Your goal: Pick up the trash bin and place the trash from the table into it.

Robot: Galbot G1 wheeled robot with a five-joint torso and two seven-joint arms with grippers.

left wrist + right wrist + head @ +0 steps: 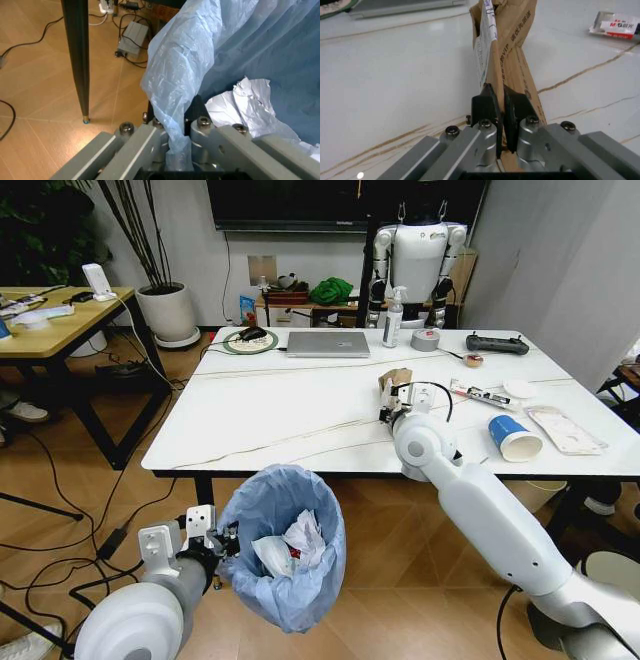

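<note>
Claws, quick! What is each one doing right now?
Left claw: shut on the rim of the trash bin, beside the table.
Right claw: shut on the brown cardboard, over the table.

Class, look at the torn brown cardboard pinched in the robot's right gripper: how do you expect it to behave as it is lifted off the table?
The torn brown cardboard looks thin and creased, so it is probably light and may flex or droop. The right gripper pinches only one edge between its fingers, so the free end could swing. It seems unlikely to break.
</note>
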